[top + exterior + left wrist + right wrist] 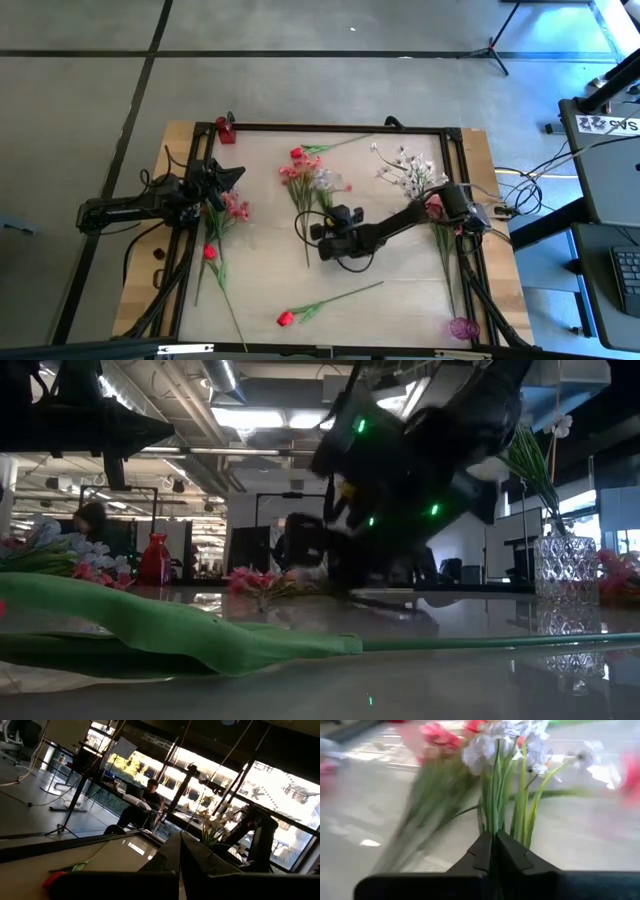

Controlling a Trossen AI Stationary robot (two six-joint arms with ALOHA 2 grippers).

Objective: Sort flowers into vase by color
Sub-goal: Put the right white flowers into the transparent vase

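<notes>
My right gripper [325, 212] [493, 845] reaches to the table's middle and is shut on a white-blossomed spray [512, 742]. Beside it lies a heap of pink and red flowers [300, 172]. Another white spray [405, 170] stands toward the far right. Single red buds lie at the near edge [285, 318] and at the left [210, 252]. Pink flowers [237, 208] sit just near of my left gripper [228, 178], which is shut on nothing [180, 862]. In the low view, a clear glass vase [565, 565] holds green stems. My right gripper pinches the white spray's bundle of thin green stems [495, 822] between its two fingers, a little below the blossoms. The stems run on from the fingertips and the blossoms [485, 747] stand beyond them. Whether the spray is clear of the table I cannot tell.
A red vase [225, 130] stands at the far left corner and a purple one [462, 327] at the near right corner. Pink flowers [435, 210] sit by the right arm's base. A black frame [340, 128] borders the table. A person [147, 802] sits beyond the table.
</notes>
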